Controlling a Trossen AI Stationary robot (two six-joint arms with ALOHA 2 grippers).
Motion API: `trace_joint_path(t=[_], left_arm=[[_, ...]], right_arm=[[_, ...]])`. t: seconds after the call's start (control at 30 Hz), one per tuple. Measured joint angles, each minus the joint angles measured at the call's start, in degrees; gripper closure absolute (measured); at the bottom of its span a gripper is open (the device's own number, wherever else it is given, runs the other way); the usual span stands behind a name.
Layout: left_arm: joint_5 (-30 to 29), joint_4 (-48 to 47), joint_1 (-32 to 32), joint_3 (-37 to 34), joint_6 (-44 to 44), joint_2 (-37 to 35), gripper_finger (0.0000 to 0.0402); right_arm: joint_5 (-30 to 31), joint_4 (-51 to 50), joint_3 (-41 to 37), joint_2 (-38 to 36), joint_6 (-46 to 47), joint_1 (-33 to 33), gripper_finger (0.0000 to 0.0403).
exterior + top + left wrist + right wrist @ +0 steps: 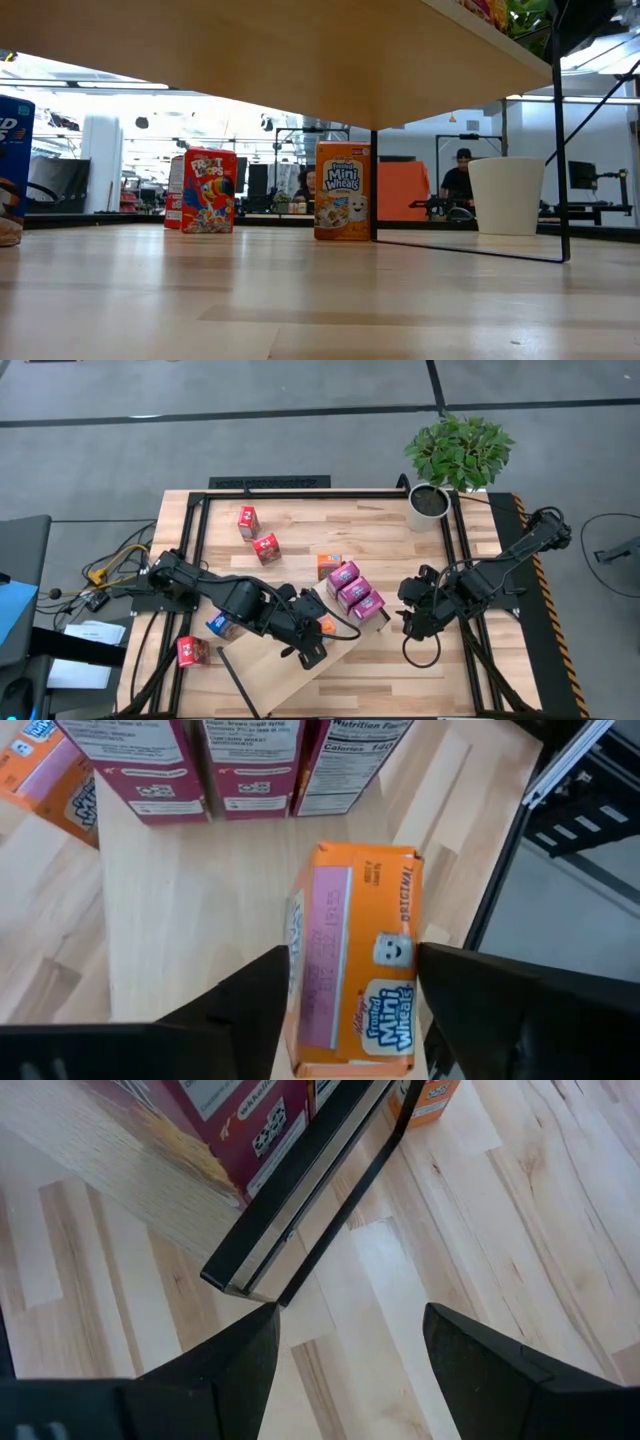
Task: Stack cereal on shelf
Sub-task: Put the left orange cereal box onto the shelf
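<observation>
The shelf point(300, 665) is a pale board with a black frame, lying slantwise across the table's near middle. Three magenta cereal boxes point(354, 592) stand in a row on its far right end. My left gripper point(318, 632) is over the board just near of them, part open around an orange Mini Wheats box point(355, 970). Another orange box point(329, 564) stands on the table beyond the row. My right gripper point(412, 615) hovers open off the shelf's right end, its fingers point(215, 1370) above bare table by the frame corner point(240, 1280). My left gripper has the orange box loose between its two fingers, one by each broad side. The fingers lie along the box's length, coming slanting down from the table's left. Whether the box rests on the board does not show.
Two red boxes point(257, 535) stand at the table's far left, a red one point(192, 650) and a blue one point(220, 625) at near left. A potted plant point(432, 500) stands at the far right. In the low view the shelf's underside point(300, 60) spans overhead; people show behind.
</observation>
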Motion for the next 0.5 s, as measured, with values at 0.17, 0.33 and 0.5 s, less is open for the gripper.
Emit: trace_joint_path(t=[0.17, 0.33, 0.5], left_arm=[[1.9, 0.3, 0.6, 1.6, 1.7, -0.7, 0.0185], [2.8, -1.2, 0.6, 6.1, 4.2, -3.4, 0.0195], [-2.8, -14.8, -3.0, 7.0, 2.3, -5.0, 0.0236]], right_arm=[[0.0, 0.0, 0.0, 0.0, 0.0, 0.0, 0.0128], [0.0, 0.0, 0.0, 0.0, 0.0, 0.0, 0.0128], [0.0, 0.0, 0.0, 0.0, 0.0, 0.0, 0.0128]])
